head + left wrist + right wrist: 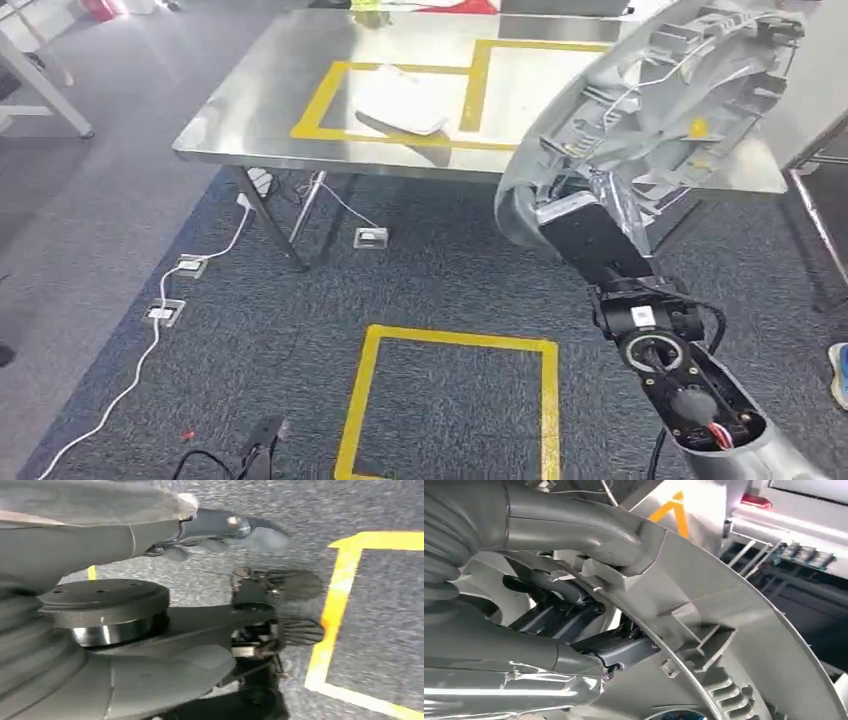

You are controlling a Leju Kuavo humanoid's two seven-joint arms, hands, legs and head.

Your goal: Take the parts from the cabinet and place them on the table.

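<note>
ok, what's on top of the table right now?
On the steel table: yellow tape outlines and a white part inside one. The grey part held by the right robot hand covers the table's right end.

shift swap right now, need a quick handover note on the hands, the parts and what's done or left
Right robot hand: grips the large grey plastic part, held up in front of the near right end of the steel table.
Left robot hand: hangs over the carpet beside a yellow floor square, holding nothing; fingers blurred.
Done: one white part already lies in the left yellow-taped box on the table.
Left: set the grey part down on the table, probably in the right taped box, then release it.
</note>
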